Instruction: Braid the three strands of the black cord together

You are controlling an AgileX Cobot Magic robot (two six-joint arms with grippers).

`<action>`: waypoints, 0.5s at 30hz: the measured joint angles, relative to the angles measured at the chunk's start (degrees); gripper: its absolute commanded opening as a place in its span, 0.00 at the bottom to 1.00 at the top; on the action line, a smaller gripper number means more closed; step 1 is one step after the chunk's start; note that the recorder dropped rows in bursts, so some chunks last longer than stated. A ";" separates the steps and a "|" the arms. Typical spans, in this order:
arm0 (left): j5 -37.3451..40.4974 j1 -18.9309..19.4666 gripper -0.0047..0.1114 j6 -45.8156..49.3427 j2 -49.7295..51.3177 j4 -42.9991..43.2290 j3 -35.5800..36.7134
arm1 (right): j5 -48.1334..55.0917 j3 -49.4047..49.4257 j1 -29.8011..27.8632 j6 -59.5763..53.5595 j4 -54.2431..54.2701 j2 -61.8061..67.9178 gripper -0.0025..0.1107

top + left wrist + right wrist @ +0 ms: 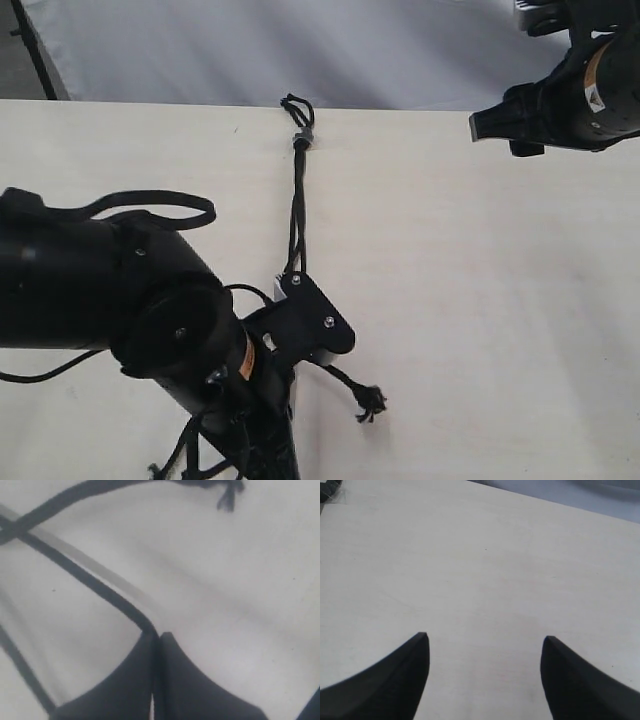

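Note:
The black cord lies down the middle of the table, its knot with the grey clip [300, 137] and short loop [297, 104] at the far edge. The strands [296, 215] run close together from the knot toward me and reach my left gripper [297, 285]. In the left wrist view the left gripper [159, 634] is shut on one strand [85, 577]. A second strand crosses it and ends in a frayed tip [227, 492], also visible as the frayed tip [370, 402]. A third strand [20, 665] passes beside. My right gripper [495, 122] [485, 639] hangs open over bare table, far right.
The pale wooden table [480, 300] ends at its far edge just behind the loop, with a white cloth [300, 50] beyond. A smooth black arm cable [150, 205] loops over my left arm, which hides the near stretch of the strands.

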 measured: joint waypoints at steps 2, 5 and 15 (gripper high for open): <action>0.78 0.00 0.05 -2.48 -1.01 4.54 0.00 | -0.01 0.00 0.00 0.00 0.10 0.00 0.56; 2.46 0.00 0.05 -4.20 -1.46 12.77 0.00 | -0.01 0.00 0.00 0.00 0.22 0.00 0.56; 0.23 0.00 0.05 -9.46 -1.46 31.11 4.04 | -0.01 0.00 0.00 0.00 1.07 0.00 0.56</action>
